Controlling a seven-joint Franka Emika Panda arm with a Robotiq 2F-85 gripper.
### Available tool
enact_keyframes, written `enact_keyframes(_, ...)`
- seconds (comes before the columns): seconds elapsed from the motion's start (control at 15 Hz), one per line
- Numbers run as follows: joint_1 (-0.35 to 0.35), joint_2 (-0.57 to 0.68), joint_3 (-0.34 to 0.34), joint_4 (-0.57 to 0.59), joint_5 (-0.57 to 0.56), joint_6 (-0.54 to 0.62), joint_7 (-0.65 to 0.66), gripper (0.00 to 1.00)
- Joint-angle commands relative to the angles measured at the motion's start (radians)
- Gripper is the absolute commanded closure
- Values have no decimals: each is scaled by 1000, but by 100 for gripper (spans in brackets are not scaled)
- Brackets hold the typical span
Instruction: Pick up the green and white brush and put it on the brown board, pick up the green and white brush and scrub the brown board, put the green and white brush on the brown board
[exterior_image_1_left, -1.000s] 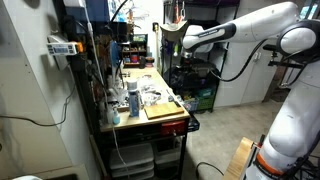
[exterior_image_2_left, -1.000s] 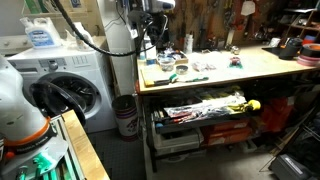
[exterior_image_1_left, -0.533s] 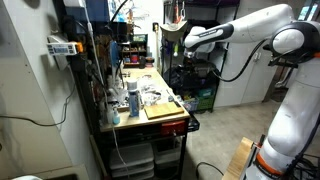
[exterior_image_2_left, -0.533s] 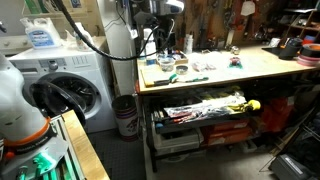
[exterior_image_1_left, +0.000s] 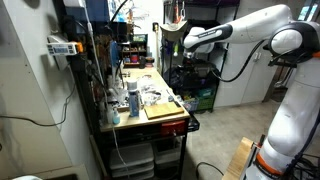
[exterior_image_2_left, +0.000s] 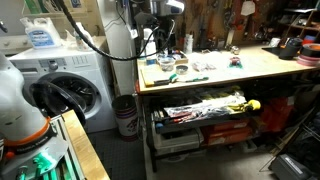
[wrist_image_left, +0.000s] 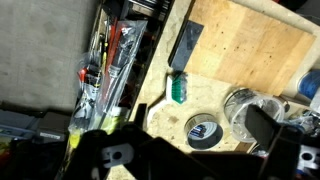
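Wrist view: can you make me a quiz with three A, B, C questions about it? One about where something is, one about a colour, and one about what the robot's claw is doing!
1. Where does the brown board show in the wrist view?
A. top right
B. bottom left
C. nowhere

2. What colour is the tape roll?
A. red
B. black
C. yellow

3. How is the gripper?
A. shut on the board
B. shut on the tape roll
C. open, holding nothing

Answers:
1 A: the board fills the upper right corner.
2 B: the roll looks black against the pale bench top.
3 C: its jaws stand wide apart, with nothing held between them.
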Motion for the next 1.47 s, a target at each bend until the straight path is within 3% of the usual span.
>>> enact_keyframes(0.0,-14,89,0,59,-3,62,68,0)
enact_keyframes(0.67,-32,343,-9,203,-48,250,176,0)
enact_keyframes(1.2,-38,346,3,206,-38,248,165,0)
enact_keyframes(1.4,-34,416,-6,279,-49,251,217,0)
